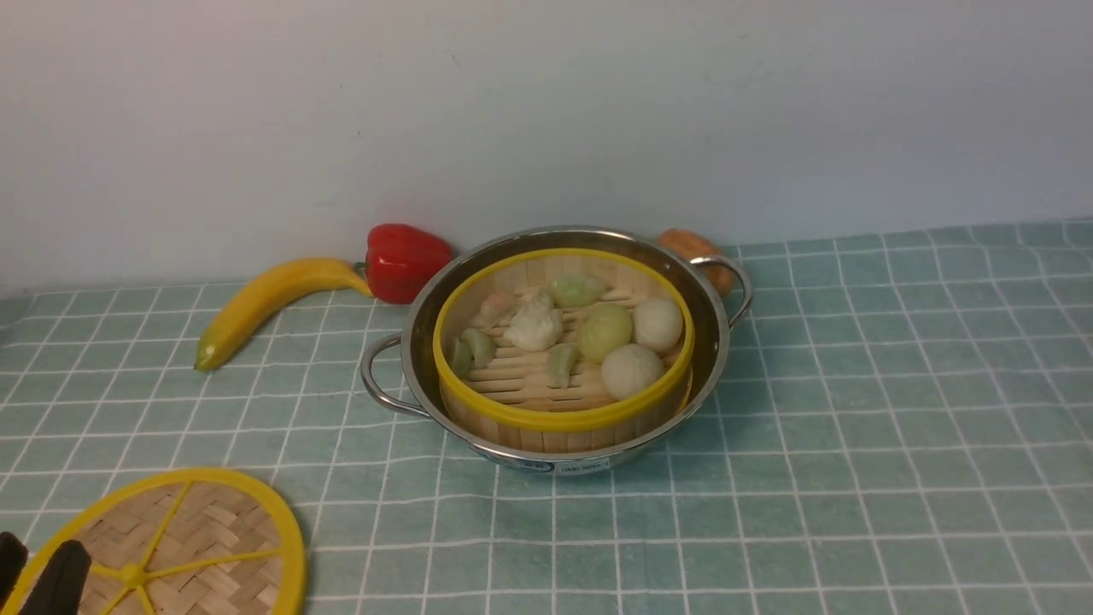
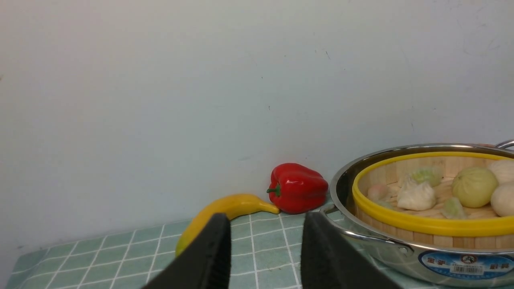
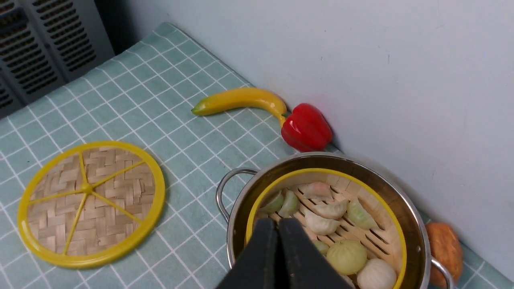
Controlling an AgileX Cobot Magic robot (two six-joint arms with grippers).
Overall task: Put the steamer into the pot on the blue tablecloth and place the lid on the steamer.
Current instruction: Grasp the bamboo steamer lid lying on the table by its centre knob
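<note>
The steamer [image 1: 555, 420] sits inside the pot [image 1: 716, 342] on the blue tablecloth [image 1: 854, 427], with several dumplings and buns [image 1: 604, 331] in it. The lid [image 1: 196, 530] lies flat on the cloth at the front left, apart from the pot. My left gripper [image 1: 34, 568] is raised at the lid's left edge, open and empty; its wrist view shows spread fingers [image 2: 265, 224], the pot [image 2: 381, 249] and steamer [image 2: 421, 224], not the lid. My right gripper [image 3: 278, 224] is shut and empty high up, well away from the pot [image 3: 413, 216] and steamer; the lid [image 3: 90, 200] lies beyond. It is out of the front view.
A banana [image 1: 265, 299] and a red pepper [image 1: 406, 260] lie by the back wall left of the pot. A brown lumpy item [image 1: 692, 248] sits behind the pot's right handle. A grey vented unit [image 3: 40, 40] stands past the cloth's far left edge.
</note>
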